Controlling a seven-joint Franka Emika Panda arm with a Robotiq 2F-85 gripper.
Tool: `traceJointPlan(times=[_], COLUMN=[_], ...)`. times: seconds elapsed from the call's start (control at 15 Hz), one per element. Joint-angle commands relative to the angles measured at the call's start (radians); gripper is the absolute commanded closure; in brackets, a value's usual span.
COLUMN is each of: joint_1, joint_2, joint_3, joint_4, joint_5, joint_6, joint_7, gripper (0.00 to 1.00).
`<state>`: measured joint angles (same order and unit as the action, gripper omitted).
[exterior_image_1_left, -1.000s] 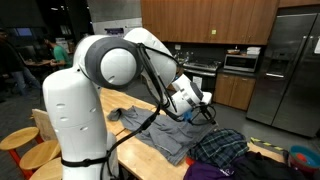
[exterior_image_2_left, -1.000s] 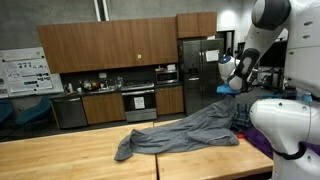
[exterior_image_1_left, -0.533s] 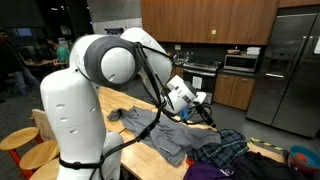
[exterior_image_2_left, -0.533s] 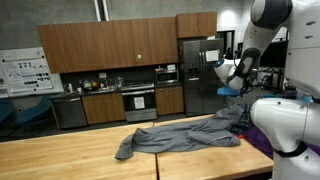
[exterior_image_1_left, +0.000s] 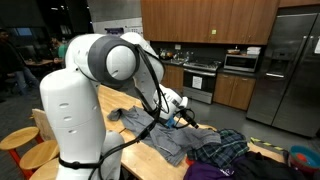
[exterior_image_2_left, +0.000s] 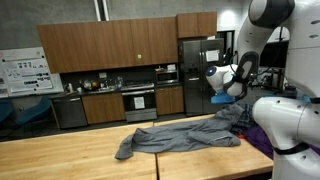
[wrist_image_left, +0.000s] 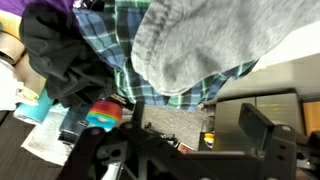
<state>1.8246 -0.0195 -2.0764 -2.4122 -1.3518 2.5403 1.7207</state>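
While the arm is bent low over the table, the gripper (wrist_image_left: 190, 130) is seen in the wrist view with its two fingers spread wide apart, and no cloth is pinched by them. In both exterior views the gripper (exterior_image_1_left: 187, 119) (exterior_image_2_left: 227, 89) is held just above one end of a grey garment (exterior_image_2_left: 180, 137), apart from it. In an exterior view the grey garment (exterior_image_1_left: 165, 133) is laid out loosely across the wooden table (exterior_image_1_left: 112, 99), with a sleeve trailed toward the table's (exterior_image_2_left: 60, 155) middle. In the wrist view a rumpled fold of the grey garment (wrist_image_left: 200, 40) is shown filling the upper part of the picture. Just beside that fold a plaid shirt (wrist_image_left: 135, 50) is heaped, partly covered by it, and a black cloth (wrist_image_left: 60, 50) is piled against the plaid shirt (exterior_image_1_left: 222, 148) on its other side. A purple cloth (exterior_image_1_left: 205, 172) is seen at the near edge of the heap in an exterior view. Near the heap a small object with coloured stripes (wrist_image_left: 100, 116) is caught in the wrist view; what it is cannot be told. Round wooden stools (exterior_image_1_left: 20, 140) are placed beside the robot's white base. Behind the table a kitchen is shown, with brown cabinets (exterior_image_2_left: 100, 45), an oven (exterior_image_2_left: 138, 101) and a steel fridge (exterior_image_1_left: 290, 60).
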Motion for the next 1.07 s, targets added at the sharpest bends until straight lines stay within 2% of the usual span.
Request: traceJointPlan(times=[0.0,0.2,0.4,0.53,0.67,0.8,0.93,1.0], joint_1=[0.017,0.019,0.018,0.026,0.037,0.034,0.018,0.012], joint_2=[0.046,0.071,0.099,0.095,0.045,0.005,-0.030,-0.035], joint_3=[0.020,0.022,0.016,0.014,0.014,0.014,0.011,0.005], joint_4=[-0.090,-0.148,-0.169,-0.150,-0.123,-0.131,-0.158,-0.185], joint_5=[-0.136,-0.306,-0.541,-0.719,-0.875,-0.938,-0.933,-0.886], joint_6=[0.137,0.308,0.477,0.551,0.563,0.535,0.524,0.500], joint_7=[0.031,0.081,0.183,0.287,0.390,0.436,0.400,0.360], gripper=[0.00,0.00,0.00,0.00,0.00,0.00,0.00,0.00])
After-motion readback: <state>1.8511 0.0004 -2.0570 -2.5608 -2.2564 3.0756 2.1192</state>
